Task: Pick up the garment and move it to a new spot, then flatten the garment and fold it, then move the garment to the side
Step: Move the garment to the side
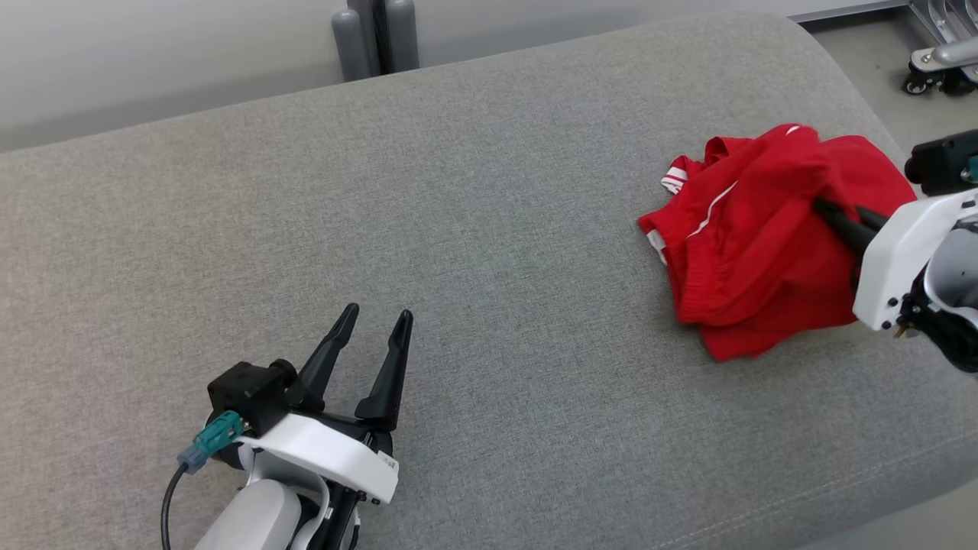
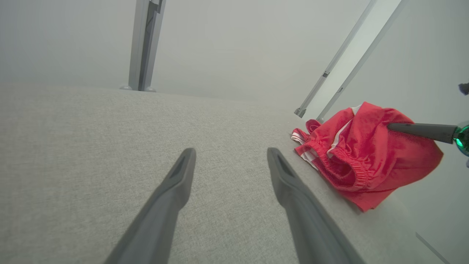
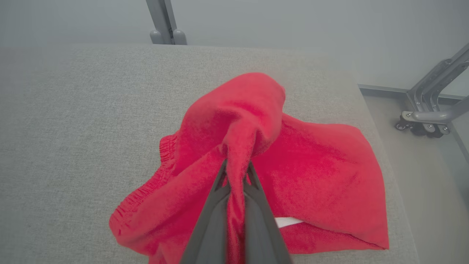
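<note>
The garment [image 1: 756, 237] is a pair of red shorts with white stripes, bunched up near the right end of a grey cushioned surface [image 1: 458, 229]. My right gripper [image 1: 824, 208] is shut on a pinched fold of the garment [image 3: 256, 146], which rises into a peak between the fingers [image 3: 220, 205]. The garment [image 2: 362, 154] also shows in the left wrist view, at the right, with a dark finger [image 2: 421, 131] of the right gripper reaching into it. My left gripper [image 1: 378, 313] hovers open over bare cushion at the lower left, far from the cloth, nothing between its fingers [image 2: 176, 183].
The cushion's right edge [image 1: 879, 114] drops to a grey floor where a wheeled metal frame [image 1: 943, 61] stands. A grey post [image 1: 374, 34] rises behind the far edge. The near edge runs along the lower right [image 1: 840, 496].
</note>
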Controlling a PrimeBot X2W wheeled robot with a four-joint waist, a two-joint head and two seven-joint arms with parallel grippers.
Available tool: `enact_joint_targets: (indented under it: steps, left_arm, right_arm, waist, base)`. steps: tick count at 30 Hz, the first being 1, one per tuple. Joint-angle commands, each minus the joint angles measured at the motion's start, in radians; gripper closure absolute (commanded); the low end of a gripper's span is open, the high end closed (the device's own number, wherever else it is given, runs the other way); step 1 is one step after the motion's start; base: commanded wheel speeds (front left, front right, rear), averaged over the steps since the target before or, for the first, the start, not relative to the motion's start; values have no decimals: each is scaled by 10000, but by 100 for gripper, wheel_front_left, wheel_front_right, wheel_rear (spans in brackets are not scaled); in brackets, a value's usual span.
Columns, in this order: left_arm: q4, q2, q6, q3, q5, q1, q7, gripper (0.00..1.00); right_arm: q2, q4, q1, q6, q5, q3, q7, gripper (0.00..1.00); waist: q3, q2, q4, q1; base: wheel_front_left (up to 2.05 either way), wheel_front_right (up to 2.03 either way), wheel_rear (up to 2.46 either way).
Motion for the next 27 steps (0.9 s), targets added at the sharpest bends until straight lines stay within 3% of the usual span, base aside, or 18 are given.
enact_joint_targets:
  steps: [1, 10, 24, 26, 27]
  left_arm:
    - [18, 20, -52, 16, 41, -139, -42, 0]
    - [73, 31, -107, -11, 28, -342, -51, 0]
    - [90, 146, -131, 43, 16, -382, -92, 0]
    - [73, 163, -121, 17, 26, -386, -81, 0]
    - [61, 182, -111, 15, 28, -391, -68, 0]
  right_arm:
    - [-96, 106, -209, -2, -112, 79, -151, 100]
    - [-131, 1407, -1072, -2, -378, 818, -968, 100]
    - [1243, 5796, -1506, -3, -1141, 271, -2247, 100]
    - [1451, 6296, -1540, -2, -1243, 209, -2449, 82]
    - [1545, 6473, -1575, -2, -1260, 181, -2546, 66]
  waist:
    - [41, -1, -16, 0]
    - [222, -1, 16, 0]
    - [301, -1, 110, 0]
    - [317, -1, 129, 0]
    - [328, -1, 137, 0]
  base:
    - [0, 0, 0]
    - [0, 0, 0]
    - [0, 0, 0]
    - [0, 0, 0]
    - [0, 0, 0]
